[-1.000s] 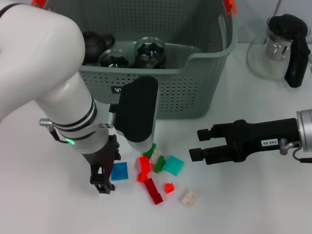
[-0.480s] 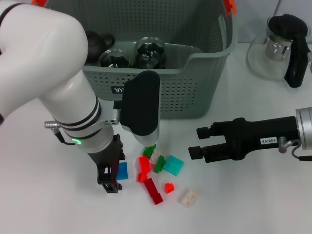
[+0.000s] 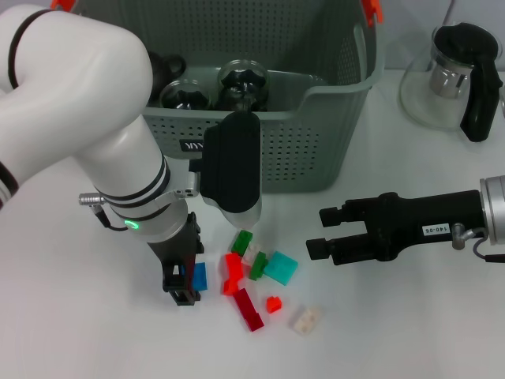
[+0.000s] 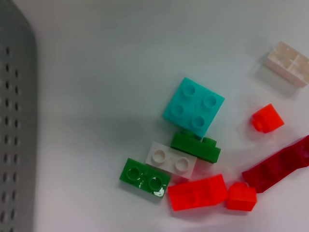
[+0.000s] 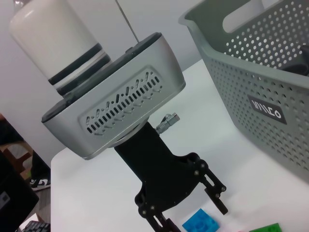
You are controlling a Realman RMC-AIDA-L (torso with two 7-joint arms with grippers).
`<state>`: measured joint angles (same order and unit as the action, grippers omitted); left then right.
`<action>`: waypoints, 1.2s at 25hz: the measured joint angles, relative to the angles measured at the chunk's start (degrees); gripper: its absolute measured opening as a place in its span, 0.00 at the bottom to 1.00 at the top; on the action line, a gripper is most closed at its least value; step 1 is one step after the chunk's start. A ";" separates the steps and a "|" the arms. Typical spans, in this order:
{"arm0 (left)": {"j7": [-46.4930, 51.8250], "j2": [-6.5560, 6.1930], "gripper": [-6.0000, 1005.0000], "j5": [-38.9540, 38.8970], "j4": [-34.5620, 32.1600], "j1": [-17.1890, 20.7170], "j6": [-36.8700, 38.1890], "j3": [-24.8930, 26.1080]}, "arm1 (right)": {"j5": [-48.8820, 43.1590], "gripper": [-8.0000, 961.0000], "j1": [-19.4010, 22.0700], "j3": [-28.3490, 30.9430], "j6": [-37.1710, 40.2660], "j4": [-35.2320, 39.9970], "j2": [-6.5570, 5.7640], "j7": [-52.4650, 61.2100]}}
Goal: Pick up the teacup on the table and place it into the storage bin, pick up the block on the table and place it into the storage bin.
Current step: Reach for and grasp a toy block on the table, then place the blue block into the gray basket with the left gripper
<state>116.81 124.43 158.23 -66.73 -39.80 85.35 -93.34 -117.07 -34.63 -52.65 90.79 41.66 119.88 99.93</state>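
Left pincer [image 3: 183, 286] is low over the bench [image 3: 95, 339], fingers spread apart and pointing down, straddling the blue block [image 3: 198, 276]. One finger sits on the block's far-left side. Nothing is clamped yet; contact with the block cannot be confirmed.

Just beside the blue block lies the loose pile: red blocks [image 3: 233, 272], two green blocks [image 3: 241, 242], a white block [image 4: 171, 160], a teal square block [image 3: 281, 268], a dark red long block [image 3: 248, 309], a small red block [image 3: 273, 304], and a pale block [image 3: 305, 319] at the outer edge.

Right pincer [image 3: 325, 231] hovers beside the pile on the robot's right, fingers parted, holding nothing.

The storage bin [image 3: 316, 150] stands behind the blocks, with dark glassware [image 3: 241, 83] inside. No teacup seen on the bench. A glass pot with black handle [image 3: 461, 75] stands to the bin's right.
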 joint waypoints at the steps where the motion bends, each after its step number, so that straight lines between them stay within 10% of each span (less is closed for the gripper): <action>1: 0.01 0.00 0.72 0.02 0.00 -0.01 -0.02 0.00 | 0.00 0.86 0.02 0.00 0.00 0.00 0.00 0.00; 14: 0.21 0.01 0.72 0.50 1.35 -0.03 -1.00 0.00 | 0.00 0.86 -0.12 0.00 -0.19 0.00 0.00 0.00; 30: 0.02 -0.07 0.39 -0.47 -2.29 0.22 4.41 2.48 | 0.00 0.86 0.09 0.00 -0.25 0.00 0.00 -0.25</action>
<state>116.82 124.36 157.76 -69.02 -39.58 89.76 -90.86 -117.07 -34.54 -52.65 90.54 41.66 119.88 99.68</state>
